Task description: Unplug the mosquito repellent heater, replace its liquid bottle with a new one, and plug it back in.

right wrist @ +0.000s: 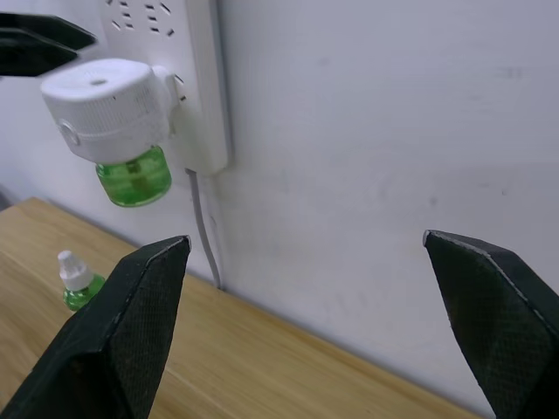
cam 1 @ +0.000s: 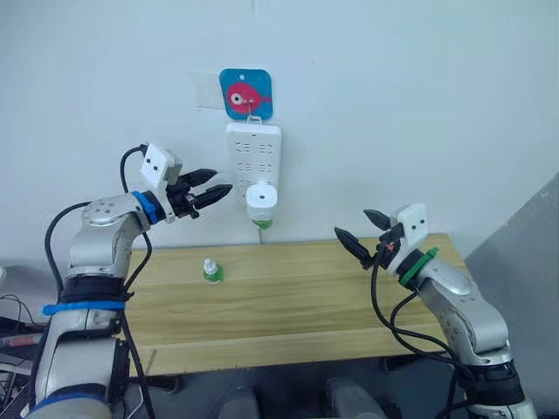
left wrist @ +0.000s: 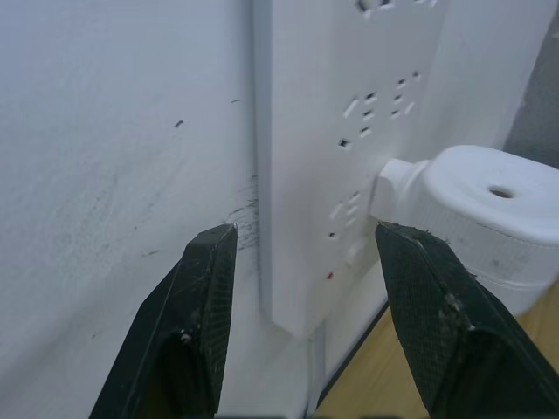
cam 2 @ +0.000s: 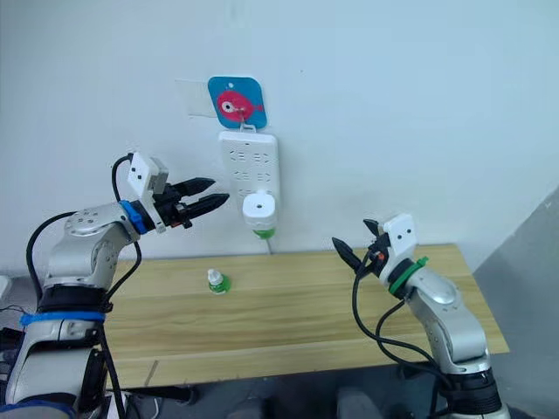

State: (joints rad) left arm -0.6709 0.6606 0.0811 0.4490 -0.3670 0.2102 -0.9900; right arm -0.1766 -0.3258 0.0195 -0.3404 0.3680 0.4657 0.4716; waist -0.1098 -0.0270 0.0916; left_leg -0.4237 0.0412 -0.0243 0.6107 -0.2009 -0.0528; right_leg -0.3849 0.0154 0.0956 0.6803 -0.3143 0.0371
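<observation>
Nothing of the task looks done yet: the left hand hangs released near the power strip on the wall, where the mosquito repellent heater sits plugged in with its green bottle screwed in below. I count one heater, one strip, and one spare bottle upright on the surface. The right hand hovers released and empty, so unplugging, swapping and replugging all remain.

I see open air between my left tool and the mosquito repellent heater, which is plugged into the wall-hung power strip. The strip and the wall block any approach from behind. My right tool, fingers spread, hangs well apart with free room leftward. Below the heater, the table carries one small green bottle, otherwise bare wood.
</observation>
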